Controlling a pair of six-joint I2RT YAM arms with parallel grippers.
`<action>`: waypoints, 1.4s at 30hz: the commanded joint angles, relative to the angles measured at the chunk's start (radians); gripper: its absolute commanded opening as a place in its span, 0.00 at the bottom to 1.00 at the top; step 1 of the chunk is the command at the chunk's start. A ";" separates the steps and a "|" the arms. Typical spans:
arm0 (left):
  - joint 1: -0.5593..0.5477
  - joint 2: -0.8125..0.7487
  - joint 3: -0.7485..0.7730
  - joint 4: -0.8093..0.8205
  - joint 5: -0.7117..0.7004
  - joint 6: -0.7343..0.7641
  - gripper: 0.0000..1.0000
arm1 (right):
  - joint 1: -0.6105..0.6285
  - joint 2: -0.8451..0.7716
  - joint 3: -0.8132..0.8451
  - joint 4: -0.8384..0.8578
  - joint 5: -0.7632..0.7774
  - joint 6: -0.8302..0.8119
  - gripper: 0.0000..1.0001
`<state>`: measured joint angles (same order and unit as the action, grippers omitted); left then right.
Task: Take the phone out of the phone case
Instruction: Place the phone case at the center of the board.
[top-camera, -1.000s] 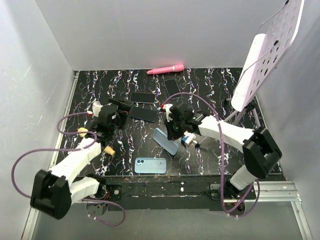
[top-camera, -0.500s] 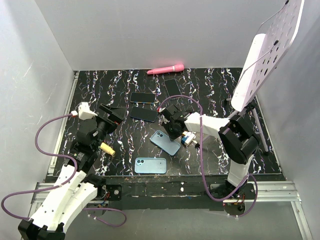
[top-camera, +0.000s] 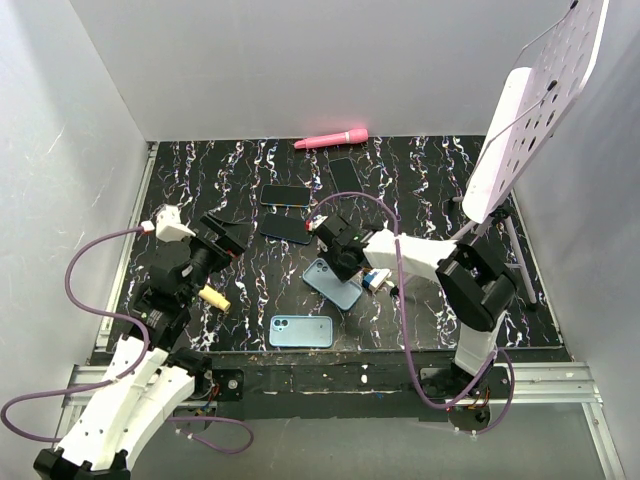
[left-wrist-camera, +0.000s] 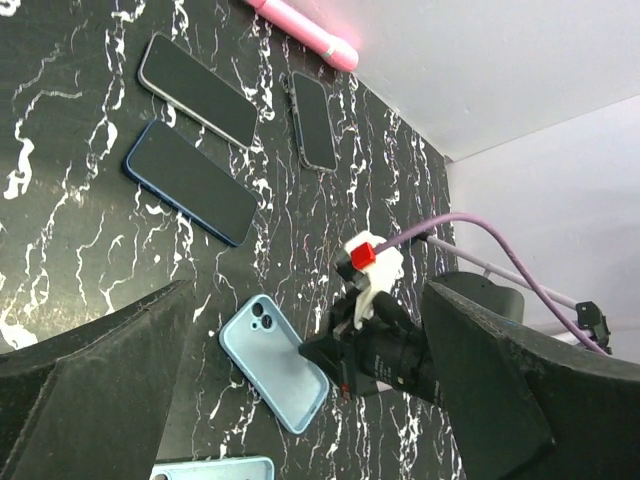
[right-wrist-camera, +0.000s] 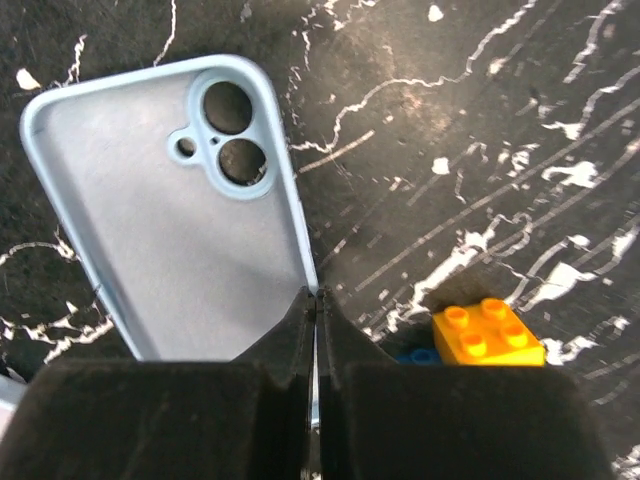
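Observation:
An empty light-blue phone case (top-camera: 331, 284) lies inside-up at the table's middle, camera holes toward the far end (right-wrist-camera: 160, 210). My right gripper (top-camera: 346, 266) is shut on the case's right rim, which runs between the closed fingertips (right-wrist-camera: 316, 296). A dark phone with a blue edge (top-camera: 286, 229) lies bare just beyond it (left-wrist-camera: 190, 182). Raised over the left side, my left gripper (top-camera: 222, 238) is open and holds nothing (left-wrist-camera: 310, 290). A second light-blue case (top-camera: 301, 331), inside up, lies near the front edge.
Two more dark phones (top-camera: 286, 195) (top-camera: 345, 173) lie farther back. A pink object (top-camera: 332, 137) rests against the rear wall. Orange and blue bricks (right-wrist-camera: 488, 333) sit right of the case. A yellow piece (top-camera: 214, 298) lies left. A white perforated board (top-camera: 530, 110) stands at right.
The left arm has drawn back toward the left and near side, still open. The case, tilted on edge before, now lies flat showing its inside. The right gripper has come down.

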<state>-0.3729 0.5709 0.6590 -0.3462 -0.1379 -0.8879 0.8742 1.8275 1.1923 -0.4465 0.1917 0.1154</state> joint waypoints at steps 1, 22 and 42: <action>0.003 0.012 0.089 -0.039 -0.031 0.096 0.95 | 0.014 -0.149 0.012 -0.046 0.114 -0.065 0.01; 0.003 -0.089 0.179 -0.172 -0.213 0.242 0.96 | 0.285 -0.321 -0.036 -0.047 -0.231 -0.273 0.01; 0.005 -0.088 0.166 -0.175 -0.190 0.236 0.96 | 0.290 -0.139 0.033 -0.011 -0.388 -0.462 0.01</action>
<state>-0.3729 0.4778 0.8078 -0.5163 -0.3210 -0.6731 1.1599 1.6703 1.1778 -0.4675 -0.1890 -0.2848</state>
